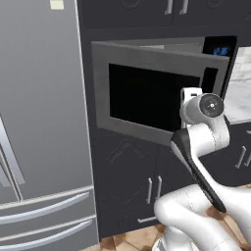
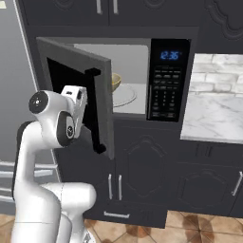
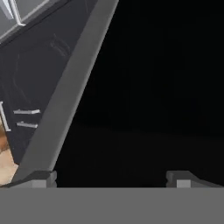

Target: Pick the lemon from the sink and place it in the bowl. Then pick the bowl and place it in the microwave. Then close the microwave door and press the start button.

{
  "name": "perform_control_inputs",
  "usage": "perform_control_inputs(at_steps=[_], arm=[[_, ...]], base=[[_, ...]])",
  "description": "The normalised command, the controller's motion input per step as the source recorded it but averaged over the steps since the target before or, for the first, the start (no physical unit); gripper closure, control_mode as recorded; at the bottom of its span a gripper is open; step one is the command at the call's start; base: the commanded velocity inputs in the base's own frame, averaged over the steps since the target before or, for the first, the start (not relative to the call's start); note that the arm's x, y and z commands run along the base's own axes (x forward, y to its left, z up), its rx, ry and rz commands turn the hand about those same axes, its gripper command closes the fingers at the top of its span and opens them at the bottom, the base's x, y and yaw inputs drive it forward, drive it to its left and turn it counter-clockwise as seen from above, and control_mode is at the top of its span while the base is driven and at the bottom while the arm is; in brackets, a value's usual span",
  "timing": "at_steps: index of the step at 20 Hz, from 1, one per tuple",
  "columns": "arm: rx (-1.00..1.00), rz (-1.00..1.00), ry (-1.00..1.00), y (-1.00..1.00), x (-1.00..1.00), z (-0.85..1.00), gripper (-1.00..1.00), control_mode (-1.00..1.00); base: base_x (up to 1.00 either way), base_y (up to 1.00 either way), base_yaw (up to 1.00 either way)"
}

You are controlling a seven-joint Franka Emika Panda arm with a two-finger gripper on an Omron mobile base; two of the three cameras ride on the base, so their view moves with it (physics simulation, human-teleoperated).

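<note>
Right base view: microwave door (image 2: 76, 90) half open, bowl (image 2: 116, 81) inside the microwave (image 2: 142, 78)
My gripper (image 3: 112, 178) faces the dark window, jaws spread wide, holding nothing; I judge the door stiff, hinged, light; I'd push flat on the grey frame, away from the handle (image 2: 96, 110)

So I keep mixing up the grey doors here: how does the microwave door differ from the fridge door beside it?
The microwave door stands ajar, swung out from its cavity; the fridge door is shut flat. The microwave door has a large black window; the fridge door is plain grey. The microwave door is wide and low; the fridge door is tall. Both are grey.
</note>
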Motion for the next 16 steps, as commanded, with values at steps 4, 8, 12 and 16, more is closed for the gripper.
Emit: perform_control_inputs(at_steps=[4,8,12,16], arm=[[0.03,0.00,0.00,-0.89,1.00,0.00,-1.00,-1.00],[0.00,0.00,0.00,-0.55,1.00,0.00,-1.00,-1.00],[0.00,0.00,0.00,-0.11,1.00,-0.04,-1.00,-1.00],[0.00,0.00,0.00,0.00,1.00,-0.01,-1.00,-1.00]], base=[[0.00,0.00,0.00],[0.00,0.00,0.00],[0.00,0.00,0.00],[0.00,0.00,0.00]])
